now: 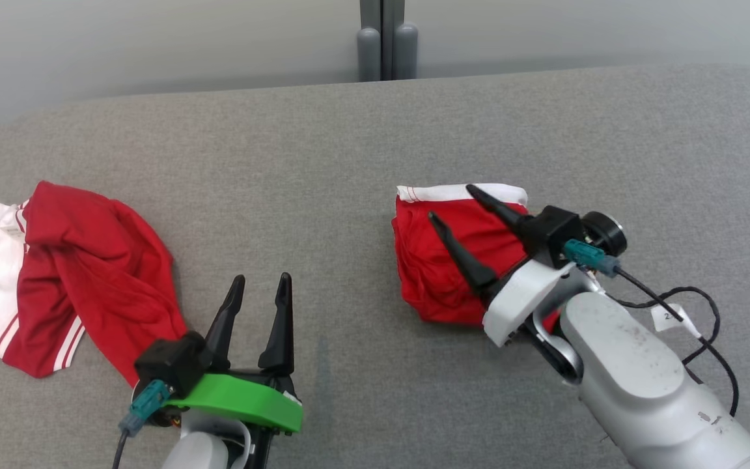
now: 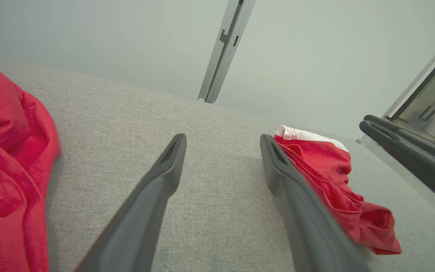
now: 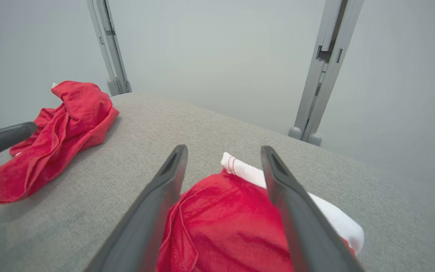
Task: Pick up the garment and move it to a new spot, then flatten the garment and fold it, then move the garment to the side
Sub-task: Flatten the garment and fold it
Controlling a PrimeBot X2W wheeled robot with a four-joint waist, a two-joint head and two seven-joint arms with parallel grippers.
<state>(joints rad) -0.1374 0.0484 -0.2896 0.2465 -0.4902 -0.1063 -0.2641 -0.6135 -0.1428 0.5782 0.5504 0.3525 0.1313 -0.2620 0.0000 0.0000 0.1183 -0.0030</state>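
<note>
Beneath the right gripper (image 1: 450, 201), jaws released like the left gripper's (image 1: 262, 278), the red garment (image 1: 414, 260) appears folded; moving it aside remains.

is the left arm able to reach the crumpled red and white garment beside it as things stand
Probably yes: the left gripper is open and sits right beside the crumpled garment, close to its near edge, with nothing standing between them.

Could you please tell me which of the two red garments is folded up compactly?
The right-hand garment, beneath the open right gripper; the left-hand garment lies crumpled and spread out.
</note>
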